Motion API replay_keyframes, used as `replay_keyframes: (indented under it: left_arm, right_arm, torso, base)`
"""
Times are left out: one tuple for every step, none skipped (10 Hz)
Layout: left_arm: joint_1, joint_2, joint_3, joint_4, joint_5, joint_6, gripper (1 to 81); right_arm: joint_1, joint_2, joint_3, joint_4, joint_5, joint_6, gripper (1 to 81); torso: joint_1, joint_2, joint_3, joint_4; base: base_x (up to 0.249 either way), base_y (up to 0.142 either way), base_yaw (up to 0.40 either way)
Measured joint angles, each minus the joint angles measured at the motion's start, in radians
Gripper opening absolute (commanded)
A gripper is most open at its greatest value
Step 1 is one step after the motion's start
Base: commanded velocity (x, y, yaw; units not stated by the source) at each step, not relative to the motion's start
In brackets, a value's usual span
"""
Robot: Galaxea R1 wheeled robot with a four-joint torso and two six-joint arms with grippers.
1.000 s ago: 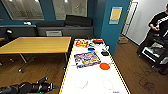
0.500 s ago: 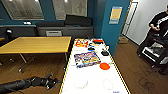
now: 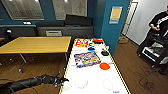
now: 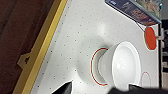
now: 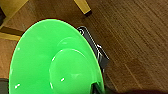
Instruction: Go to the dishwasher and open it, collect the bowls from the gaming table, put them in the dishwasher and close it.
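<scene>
The gaming table (image 3: pixel 93 82) is a long white top with a yellow edge, running away from me. An orange-red paddle (image 3: pixel 104 66) (image 4: pixel 150 38) lies on it right of the middle. My left gripper (image 3: pixel 61 81) (image 4: pixel 100 89) reaches over the table's near left edge, open, its dark fingertips (image 4: pixel 65 88) spread either side of a white bowl (image 3: pixel 81 83) (image 4: pixel 122 66) without touching it. The light green bowl (image 5: pixel 55 62) hangs close to the right wrist camera above the wood floor, with my right gripper shut on it. The dishwasher is out of view.
A colourful game box (image 3: pixel 87 59) and small items lie farther along the white table. A yellow wood table (image 3: pixel 37 45) stands to the left and a blue pillar (image 3: pixel 110 25) to the right. A person (image 3: pixel 157 25) stands with a rig at far right.
My left arm has stretched to the right, from beside the table to over its near left edge by the white bowl.
</scene>
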Motion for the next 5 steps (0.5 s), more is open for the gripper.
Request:
replay_keyframes:
  left_arm:
    - [0.000, 0.027, -0.015, 0.011, 0.005, -0.001, 81.1]
    - [0.009, 0.055, -0.034, 0.016, 0.007, -0.002, 81.1]
    - [0.020, 0.078, -0.060, 0.026, 0.012, -0.002, 81.1]
    - [0.027, 0.103, -0.090, 0.036, 0.014, -0.003, 81.1]
    - [0.038, 0.129, -0.115, 0.040, 0.014, -0.003, 81.1]
  right_arm:
    - [0.000, 0.000, 0.000, 0.000, 0.000, 0.000, 1.0]
    - [0.000, 0.000, 0.000, 0.000, 0.000, 0.000, 1.0]
    - [0.001, 0.001, 0.000, 0.000, -0.001, 0.000, 1.0]
    - [0.002, 0.003, 0.000, 0.000, -0.003, 0.000, 1.0]
    - [0.003, 0.002, 0.000, 0.000, -0.003, 0.000, 1.0]
  torso:
    - [0.000, 0.000, 0.000, 0.000]
    - [0.000, 0.000, 0.000, 0.000]
    - [0.000, 0.000, 0.000, 0.000]
    - [0.000, 0.000, 0.000, 0.000]
    - [0.000, 0.000, 0.000, 0.000]
  base:
    - [0.000, 0.000, 0.000]
    - [0.000, 0.000, 0.000]
    - [0.000, 0.000, 0.000]
    - [0.000, 0.000, 0.000]
    - [0.000, 0.000, 0.000]
